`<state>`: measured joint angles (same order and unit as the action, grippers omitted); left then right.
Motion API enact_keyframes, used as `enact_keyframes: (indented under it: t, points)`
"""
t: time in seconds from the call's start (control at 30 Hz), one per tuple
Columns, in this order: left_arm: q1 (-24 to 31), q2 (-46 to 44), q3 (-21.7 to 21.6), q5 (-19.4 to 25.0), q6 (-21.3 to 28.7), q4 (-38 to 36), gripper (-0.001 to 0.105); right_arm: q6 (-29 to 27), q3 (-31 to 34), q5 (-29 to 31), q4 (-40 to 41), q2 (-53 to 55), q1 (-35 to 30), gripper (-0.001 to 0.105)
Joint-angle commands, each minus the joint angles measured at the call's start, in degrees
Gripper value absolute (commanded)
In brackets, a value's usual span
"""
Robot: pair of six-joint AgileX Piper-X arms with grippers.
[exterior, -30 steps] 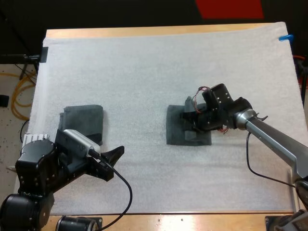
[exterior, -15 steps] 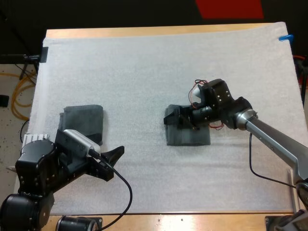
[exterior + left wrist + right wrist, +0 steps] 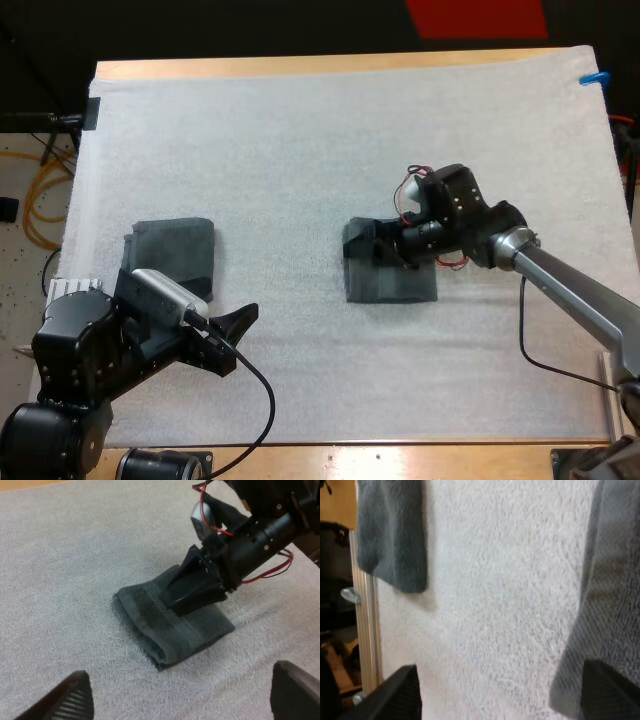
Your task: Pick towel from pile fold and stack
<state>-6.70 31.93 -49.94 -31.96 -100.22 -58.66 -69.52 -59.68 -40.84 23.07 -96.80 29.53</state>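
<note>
Right gripper (image 3: pixel 365 243): low over the centre towel, at the towel's left end as the high view shows it. The right arm reaches in from the right edge.
Right gripper, state: fingers stand wide apart in the right wrist view (image 3: pixel 505 692), with bare mat between them. Nothing is clamped.
Right gripper, contact: in the left wrist view (image 3: pixel 190 587) the black fingers are over the towel's top layer. I cannot tell whether they press on it, or touch it at all.
Centre towel (image 3: pixel 392 285): dark grey-green, folded to a flat rectangle near the middle of the mat, lying flat. The left wrist view (image 3: pixel 165 627) shows layered edges along its near side. In the right wrist view (image 3: pixel 615 580) it lies just beside one finger.
Left gripper (image 3: pixel 238 338): at the near left of the mat, well apart from the centre towel and pointing toward it.
Left gripper, state: fingertips spread wide in its own view (image 3: pixel 185 695), clear of everything and holding nothing.
Left towel (image 3: pixel 172 250): same dark grey-green, folded, near the mat's left edge just beyond the left arm. It also shows in the right wrist view (image 3: pixel 392 530), by the table's wooden edge.
Mat (image 3: pixel 300 150): white, covering most of the table (image 3: pixel 300 66).
</note>
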Motion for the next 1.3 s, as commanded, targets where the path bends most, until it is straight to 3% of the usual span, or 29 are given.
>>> enact_keyframes:
  t: [0.0,0.23,0.67,0.93,1.03,1.13,1.2,1.27]
  points:
    - [-0.08,0.07,-0.12,0.23,-0.18,-0.18,0.071,-1.95,-0.41,1.08,0.34,3.17,0.14,0.064]
    - [-0.08,0.07,-0.12,-0.06,-0.18,0.36,0.071,-8.86,-0.41,10.40,6.31,14.72,0.14,0.064]
    - [-0.09,1.07,-0.12,-3.63,-1.44,0.85,0.071,-22.22,-0.41,26.73,31.24,41.15,0.14,0.064]
    - [-4.55,9.99,-0.12,-3.71,-5.88,10.29,0.071,-23.46,-0.41,33.69,32.91,52.62,0.14,0.064]
    - [-9.13,16.40,-0.12,-0.18,-6.31,14.25,0.074,-23.46,-0.41,34.62,33.14,54.26,0.14,0.064]
    - [-13.38,23.81,-0.12,6.95,-6.96,17.82,0.077,-23.46,-0.41,34.64,34.77,54.65,0.14,0.064]
    - [-16.60,31.02,-0.12,10.83,-10.27,23.36,0.077,-23.46,-0.41,34.64,36.70,54.62,0.14,0.064]
    - [-18.41,36.86,-0.14,11.51,-13.84,27.15,0.077,-23.44,-0.04,34.64,37.73,54.62,0.14,0.064]
